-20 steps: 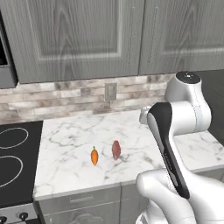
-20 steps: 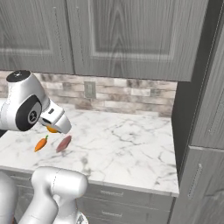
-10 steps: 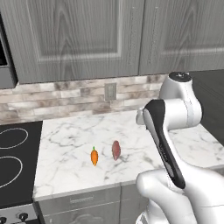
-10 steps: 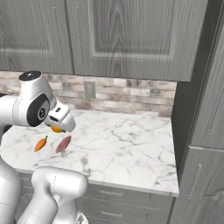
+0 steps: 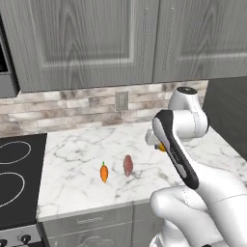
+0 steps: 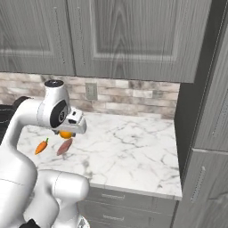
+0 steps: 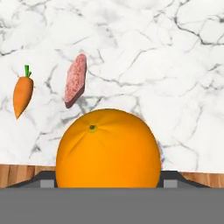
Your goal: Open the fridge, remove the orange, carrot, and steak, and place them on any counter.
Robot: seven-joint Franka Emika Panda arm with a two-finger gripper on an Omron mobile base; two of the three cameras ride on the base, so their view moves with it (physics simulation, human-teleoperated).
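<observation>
1. The gripper (image 6: 67, 132) is pinching the orange (image 7: 108, 148) between its jaws.
2. The counter (image 7: 175, 87) is lying directly below the gripper.
3. The steak (image 7: 75, 80) and carrot (image 7: 22, 94) are resting ahead-left, apart.

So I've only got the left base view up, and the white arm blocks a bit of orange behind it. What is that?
Observer: It's the orange, sitting between the fingers of the gripper, above the counter.
Operator: Is anything already put down there?
Observer: Yes. In the hand view the carrot and the steak lie apart on the marble, side by side.
Operator: Which one is closer to the orange?
Observer: The steak; in the right base view it lies just below the orange, with the carrot further left.
</observation>
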